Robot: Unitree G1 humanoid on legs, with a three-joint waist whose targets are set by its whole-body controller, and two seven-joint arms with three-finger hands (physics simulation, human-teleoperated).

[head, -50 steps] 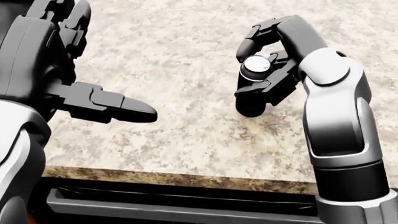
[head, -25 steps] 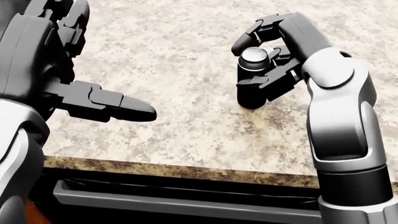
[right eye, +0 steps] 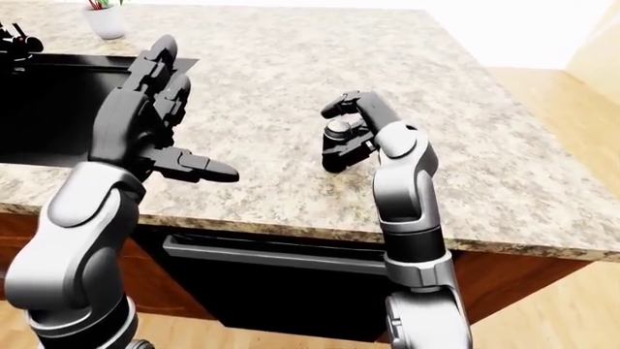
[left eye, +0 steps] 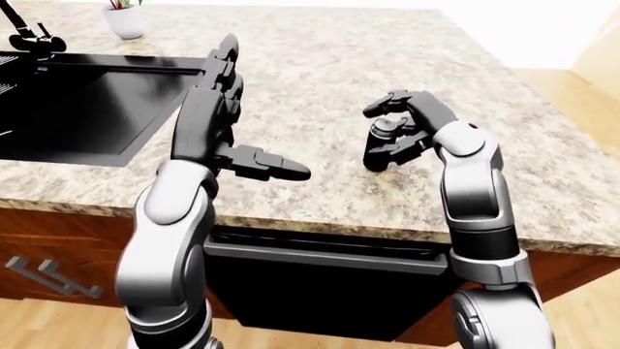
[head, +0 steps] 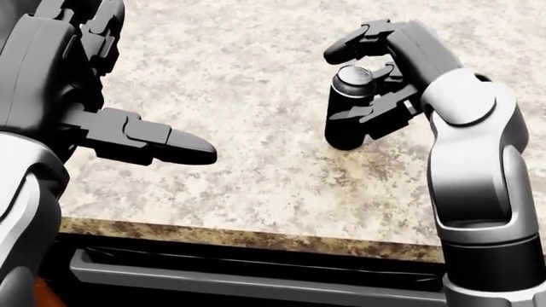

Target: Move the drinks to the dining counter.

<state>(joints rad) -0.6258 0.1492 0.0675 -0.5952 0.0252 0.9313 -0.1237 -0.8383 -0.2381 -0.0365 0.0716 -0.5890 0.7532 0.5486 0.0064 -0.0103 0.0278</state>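
Observation:
A black drink bottle (head: 343, 125) with a silver cap stands upright on the speckled granite counter (head: 248, 70), right of centre in the head view. My right hand (head: 341, 83) is shut on it. Two fingers arch over the cap and the thumb (head: 363, 115) presses on the bottle's side. My left hand (left eye: 256, 116) hovers open over the counter to the bottle's left, fingers pointing up the view and thumb sticking out toward the bottle, holding nothing. No other drink shows.
A black sink (left eye: 67, 109) with a faucet (left eye: 29, 36) lies in the counter at the upper left of the left-eye view, with a white plant pot (left eye: 126, 22) beyond it. A black appliance front (left eye: 320, 283) sits under the counter edge. Wooden floor (left eye: 572, 80) shows at the right.
The bottle has stayed standing on the counter. My right hand's upper fingers have lifted a little off the cap. The left hand has barely moved.

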